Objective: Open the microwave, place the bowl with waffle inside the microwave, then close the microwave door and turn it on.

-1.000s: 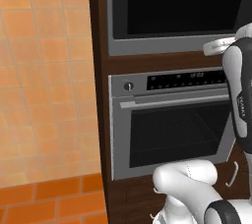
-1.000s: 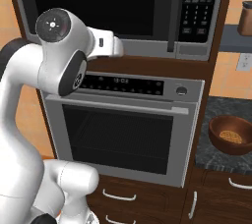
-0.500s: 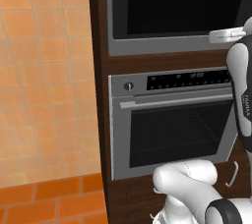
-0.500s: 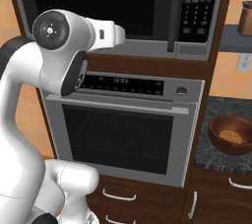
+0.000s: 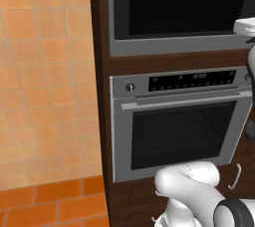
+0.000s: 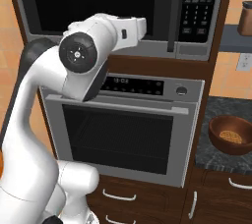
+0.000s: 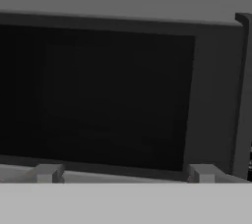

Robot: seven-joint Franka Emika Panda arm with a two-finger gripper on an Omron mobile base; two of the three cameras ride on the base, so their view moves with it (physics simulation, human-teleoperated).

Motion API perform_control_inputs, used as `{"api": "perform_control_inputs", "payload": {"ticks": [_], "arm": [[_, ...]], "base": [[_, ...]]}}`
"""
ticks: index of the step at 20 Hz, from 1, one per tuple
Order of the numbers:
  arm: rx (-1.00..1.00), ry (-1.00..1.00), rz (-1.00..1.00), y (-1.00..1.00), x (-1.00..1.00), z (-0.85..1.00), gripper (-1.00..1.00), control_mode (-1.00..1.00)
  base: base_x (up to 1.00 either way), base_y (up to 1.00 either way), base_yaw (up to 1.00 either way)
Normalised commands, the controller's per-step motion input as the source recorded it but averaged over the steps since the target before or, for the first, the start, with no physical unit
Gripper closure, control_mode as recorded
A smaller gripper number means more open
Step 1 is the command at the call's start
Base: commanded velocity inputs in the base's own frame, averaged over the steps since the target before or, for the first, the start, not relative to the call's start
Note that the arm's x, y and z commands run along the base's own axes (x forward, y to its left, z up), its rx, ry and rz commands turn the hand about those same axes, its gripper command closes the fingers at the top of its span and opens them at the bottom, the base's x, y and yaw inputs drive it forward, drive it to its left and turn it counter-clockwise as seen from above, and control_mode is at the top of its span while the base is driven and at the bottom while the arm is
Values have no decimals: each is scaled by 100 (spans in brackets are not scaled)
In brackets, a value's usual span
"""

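The microwave (image 6: 197, 51) sits high in the wooden cabinet, and its black glass microwave door (image 6: 93, 2) is shut, with a vertical handle (image 6: 172, 16) beside the keypad (image 6: 197, 7). My white hand (image 6: 129, 26) hovers just in front of the door's lower edge. In the hand view the door (image 7: 108, 90) looms close, the handle (image 7: 241, 95) stands at the right, and my gripper (image 7: 125, 174) is open with nothing between its fingertips (image 7: 47, 173). The bowl with waffle (image 6: 231, 134), brown with a golden waffle inside, rests on the dark counter (image 6: 211, 156) to the right.
A grey oven (image 5: 174, 131) with a knob, display strip and bar handle sits directly under the microwave. Orange tiled wall (image 5: 45, 81) runs to the left. A brown jar (image 6: 244, 19) stands on a shelf at upper right. Drawers (image 6: 118, 196) lie below the oven.
The arm has lifted and swung the hand up and to the right, from the oven's top edge to the microwave door's lower edge. The jaws stayed open.
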Motion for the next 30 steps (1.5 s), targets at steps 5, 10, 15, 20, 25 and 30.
{"api": "perform_control_inputs", "payload": {"ticks": [5, 10, 15, 20, 25, 30], "arm": [[11, -7, -2, -79, 0, -2, -100, -100], [3, -1, 0, -40, 12, 0, -100, -100], [0, 0, 0, -5, 23, 0, -100, -100], [0, 0, 0, -9, 24, 0, -100, -100], [0, 0, 0, -4, 24, 0, -100, -100], [1, 0, 1, -23, 32, 0, -100, -100]], "base": [[0, 0, 0], [0, 0, 0], [0, 0, 0], [0, 0, 0], [0, 0, 0], [0, 0, 0]]}}
